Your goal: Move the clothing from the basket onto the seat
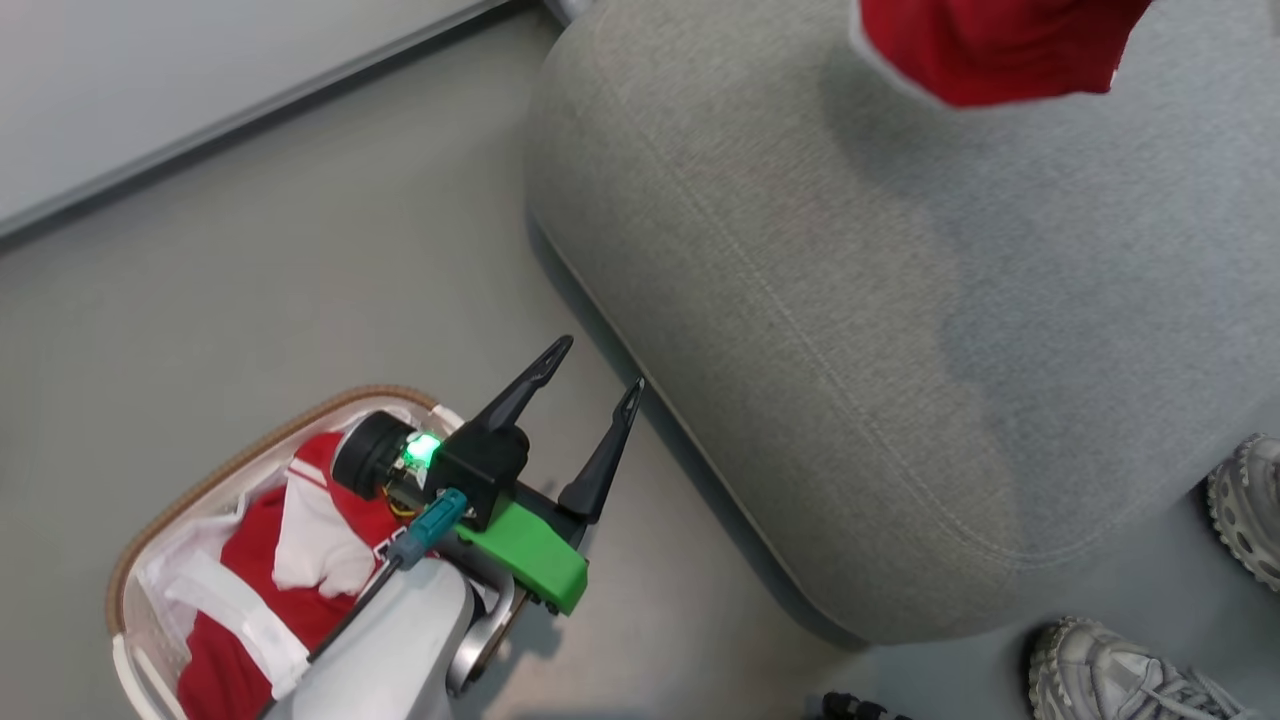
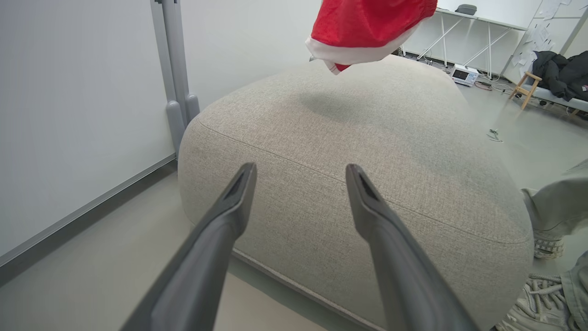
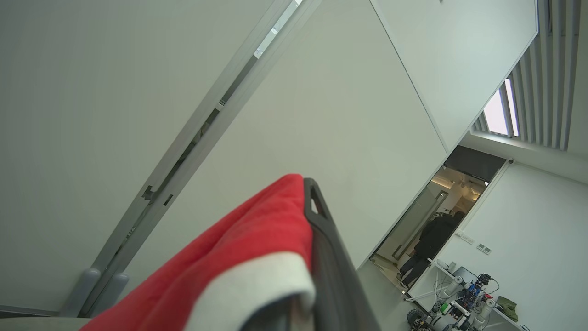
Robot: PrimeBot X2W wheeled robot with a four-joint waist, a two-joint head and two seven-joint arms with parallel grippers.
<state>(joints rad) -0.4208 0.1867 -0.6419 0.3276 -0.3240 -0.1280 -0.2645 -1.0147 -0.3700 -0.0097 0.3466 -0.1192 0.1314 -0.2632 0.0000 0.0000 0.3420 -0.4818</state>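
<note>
**A:** What sits furthest left?

**B:** The basket (image 1: 200,478), on the floor, with red and white clothing (image 1: 250,570) heaped inside.

**A:** And the left gripper (image 1: 600,365)?

**B:** Its wrist overlaps the basket's right side. The two fingers reach out over the floor towards the seat (image 1: 900,350). They are spread wide with nothing between them, and the heaped clothing lies behind and below them, apart from the tips.

**A:** Further right?

**B:** A second red garment (image 1: 990,50) with a white hem hangs in the air over the seat. It casts a shadow on the cushion.

**A:** What holds it?

**B:** The right gripper (image 3: 307,191). In its wrist view the jaws are clamped together on the cloth, which drapes against the one dark finger (image 3: 330,257) that shows.

**A:** Far right?

**B:** A person's grey shoes (image 1: 1110,670), on the floor just beside the seat's rounded corner.
</note>
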